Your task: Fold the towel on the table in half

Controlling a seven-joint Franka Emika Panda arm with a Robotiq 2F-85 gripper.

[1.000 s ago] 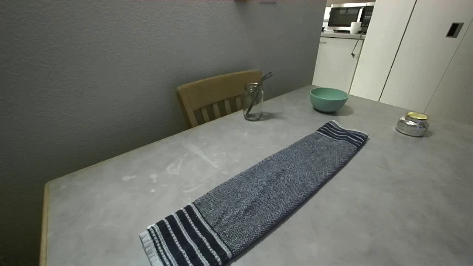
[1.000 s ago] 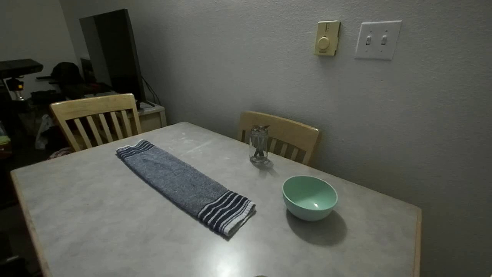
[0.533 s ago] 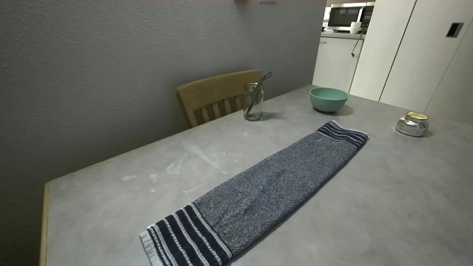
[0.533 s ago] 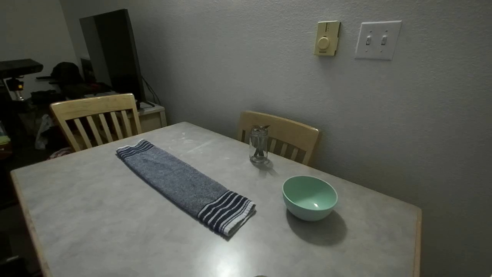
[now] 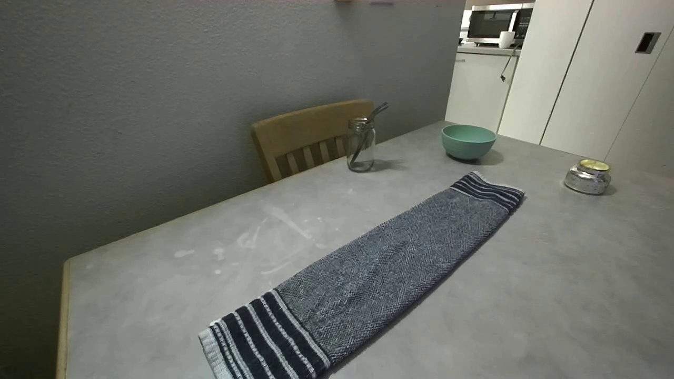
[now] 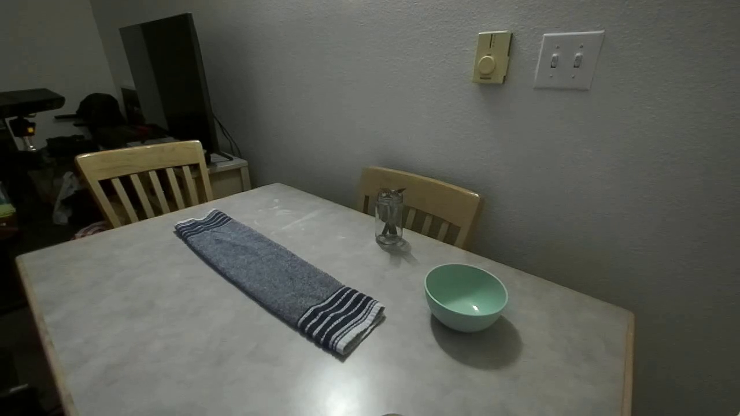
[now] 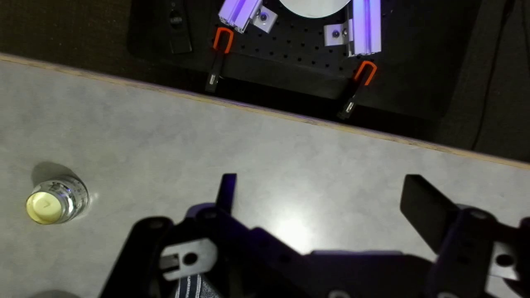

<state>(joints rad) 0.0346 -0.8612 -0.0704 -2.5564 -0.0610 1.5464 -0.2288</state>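
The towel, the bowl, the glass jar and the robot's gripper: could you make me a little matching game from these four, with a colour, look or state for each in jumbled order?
1. towel
2. bowl
3. glass jar
4. gripper

A. has slender items poking out of its top
B. jaws spread apart
C. plain green
D. striped at both short ends

Pairs: 1-D, 2-C, 3-A, 4-B

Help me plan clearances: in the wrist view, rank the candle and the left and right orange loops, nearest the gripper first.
1. Right loop: upper right of the gripper.
2. Left loop: upper left of it.
3. Candle: far left, on the table.
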